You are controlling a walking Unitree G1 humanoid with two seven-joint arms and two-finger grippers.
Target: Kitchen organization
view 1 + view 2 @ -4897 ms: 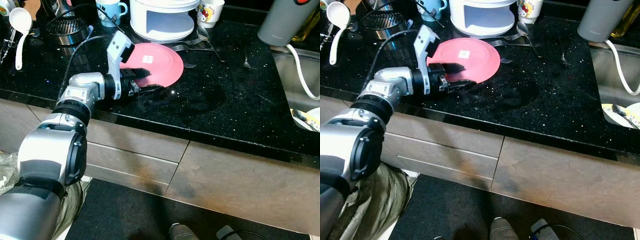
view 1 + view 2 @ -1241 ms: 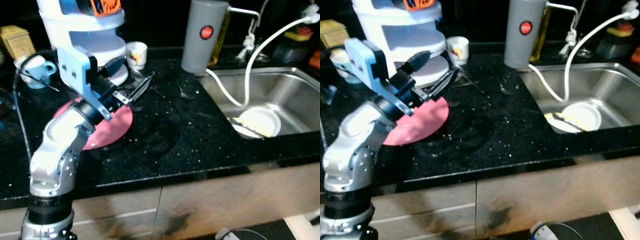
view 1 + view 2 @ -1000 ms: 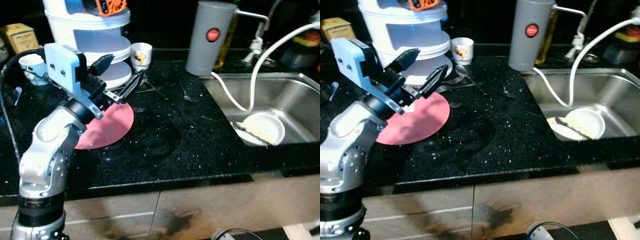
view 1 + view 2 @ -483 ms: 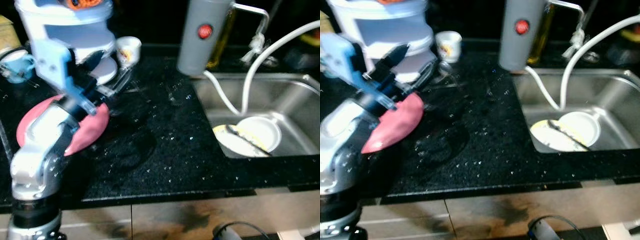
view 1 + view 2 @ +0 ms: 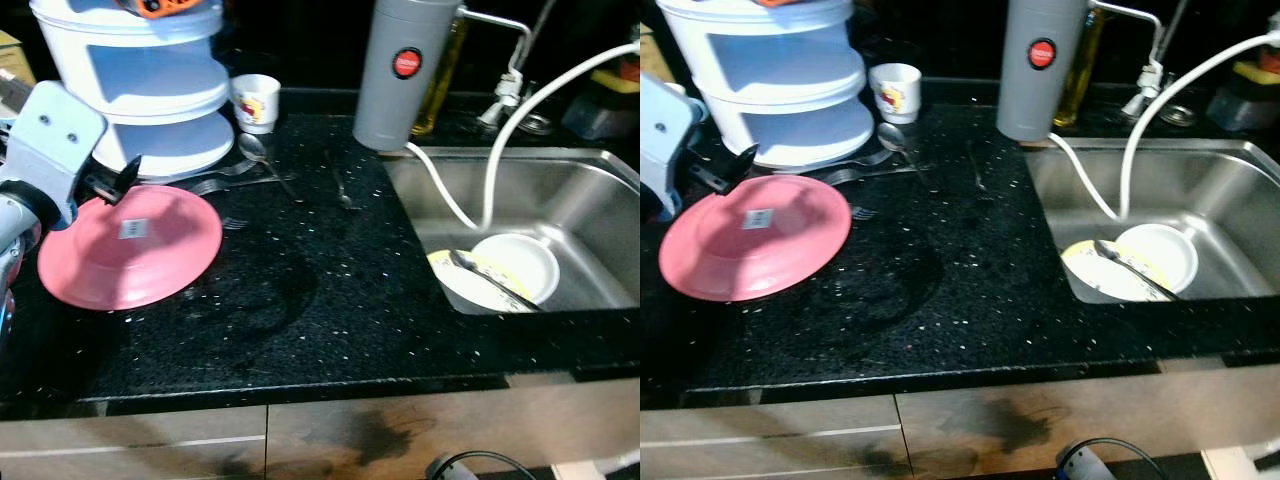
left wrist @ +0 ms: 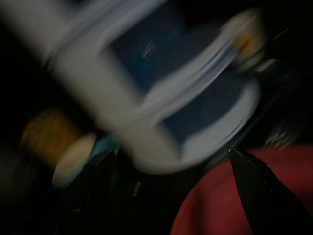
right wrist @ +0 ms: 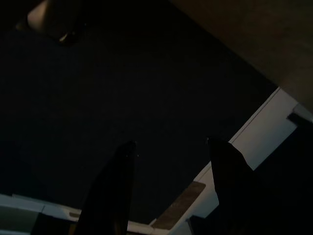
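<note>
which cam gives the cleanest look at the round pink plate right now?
Left eye view: the round pink plate lies whole and sharp on the black speckled countertop, its white sticker visible. Right eye view shows it whole too, nearer the frame edge. Left wrist view catches a blurred red edge by the open left gripper. Right wrist view is dark.

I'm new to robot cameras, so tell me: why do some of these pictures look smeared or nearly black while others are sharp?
Both eye views: sharp, with small glints on the black counter. Left wrist view: motion-smeared, the white tiered container streaked, the pink plate dim. Right wrist view: very dark, the right tool just black finger shapes.
</note>
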